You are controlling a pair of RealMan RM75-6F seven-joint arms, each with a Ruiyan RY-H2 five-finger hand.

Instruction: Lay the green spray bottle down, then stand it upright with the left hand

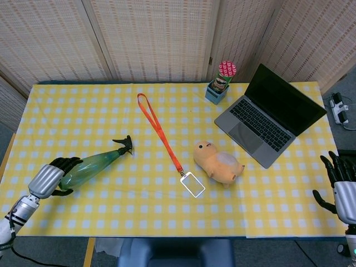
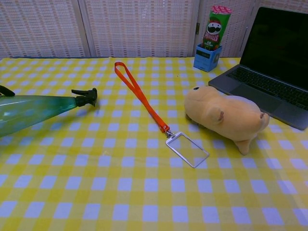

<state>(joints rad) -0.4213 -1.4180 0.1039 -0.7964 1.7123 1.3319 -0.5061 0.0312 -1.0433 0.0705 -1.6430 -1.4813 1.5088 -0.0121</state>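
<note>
Gripping translucent tapered green spray bottle (image 1: 94, 167): left robot hand (image 1: 49, 178).

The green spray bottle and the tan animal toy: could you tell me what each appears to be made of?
Green spray bottle: probably translucent plastic with a glossy finish, as the checked cloth shows faintly through it; its trigger head is matte black. Tan animal toy: seemingly soft plush fabric, with a fuzzy, unshiny surface and rounded stuffed shape.

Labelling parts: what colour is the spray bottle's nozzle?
Black nozzle, clearest in the chest view.
</note>
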